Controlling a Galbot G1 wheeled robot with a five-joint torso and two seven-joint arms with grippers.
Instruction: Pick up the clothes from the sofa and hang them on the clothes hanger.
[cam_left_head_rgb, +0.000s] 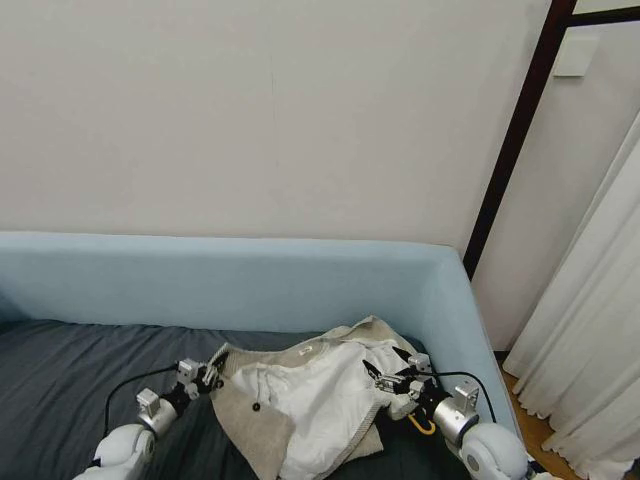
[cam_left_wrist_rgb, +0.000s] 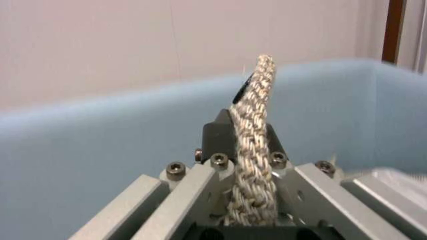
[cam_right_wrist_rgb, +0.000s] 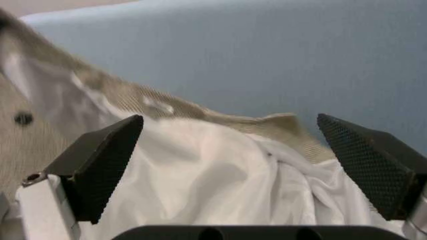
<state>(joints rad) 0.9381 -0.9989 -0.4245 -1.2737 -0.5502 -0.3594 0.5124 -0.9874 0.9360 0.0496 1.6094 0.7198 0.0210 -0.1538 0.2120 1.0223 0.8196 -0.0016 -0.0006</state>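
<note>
Both arms reach forward, low over the seat of the sofa (cam_left_head_rgb: 250, 285). The left hand (cam_left_head_rgb: 208, 377) is at the left edge of the jacket (cam_left_head_rgb: 310, 400), pinching a fold of beige knit that stands up between its pressed fingers. The right hand (cam_left_head_rgb: 388, 382) is at the jacket's right side, its fingers (cam_right_wrist_rgb: 100, 170) spread wide over the white lining. The jacket lies crumpled on the dark seat cushion (cam_left_head_rgb: 70, 370) near the sofa's right end, lining upward.
</note>
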